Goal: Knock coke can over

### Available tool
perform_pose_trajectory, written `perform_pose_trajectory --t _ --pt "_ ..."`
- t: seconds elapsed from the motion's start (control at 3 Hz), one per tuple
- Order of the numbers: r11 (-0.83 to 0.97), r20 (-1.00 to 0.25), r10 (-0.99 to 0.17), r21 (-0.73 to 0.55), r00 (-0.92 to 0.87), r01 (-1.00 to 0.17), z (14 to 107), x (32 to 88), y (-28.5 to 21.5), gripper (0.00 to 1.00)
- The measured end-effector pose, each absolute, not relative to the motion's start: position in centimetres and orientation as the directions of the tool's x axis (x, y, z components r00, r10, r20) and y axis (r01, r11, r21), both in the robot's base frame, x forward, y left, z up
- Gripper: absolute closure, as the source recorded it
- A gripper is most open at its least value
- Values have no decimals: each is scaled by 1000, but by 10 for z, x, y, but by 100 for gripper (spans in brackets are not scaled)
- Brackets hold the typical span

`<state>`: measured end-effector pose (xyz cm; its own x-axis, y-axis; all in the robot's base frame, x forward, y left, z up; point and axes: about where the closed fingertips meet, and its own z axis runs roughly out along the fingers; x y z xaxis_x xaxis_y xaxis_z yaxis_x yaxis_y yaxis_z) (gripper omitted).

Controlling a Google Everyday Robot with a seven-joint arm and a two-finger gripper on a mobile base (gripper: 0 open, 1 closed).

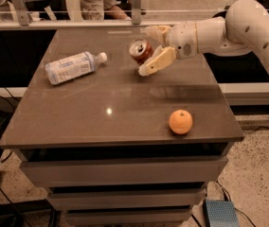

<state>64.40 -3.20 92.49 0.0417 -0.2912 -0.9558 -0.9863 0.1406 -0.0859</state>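
So my end effector [146, 51] has its fingers spread apart, and the coke can [138, 51] is right between them, tilted on the surface [101, 103]. The bottle [73, 66] lies well past my fingertips.

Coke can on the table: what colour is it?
The coke can is red with a silver top, camera view; the gripper is right beside it.

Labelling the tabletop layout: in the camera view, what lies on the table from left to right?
Clear plastic bottle with pale label, lying down → small red coke can, tilted → round orange. The gripper, open, straddles the can from the right, so it has no separate place.
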Motion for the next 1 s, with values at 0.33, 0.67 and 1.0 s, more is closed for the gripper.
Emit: perform_pose_trajectory --t 0.33,0.67,1.0 --pt "96 -968 -248 -60 35 -994 932 625 -27 0" --pt "83 -971 -237 -47 26 -995 929 617 -26 0" --pt "99 -971 -240 -43 18 -994 920 618 -36 0"
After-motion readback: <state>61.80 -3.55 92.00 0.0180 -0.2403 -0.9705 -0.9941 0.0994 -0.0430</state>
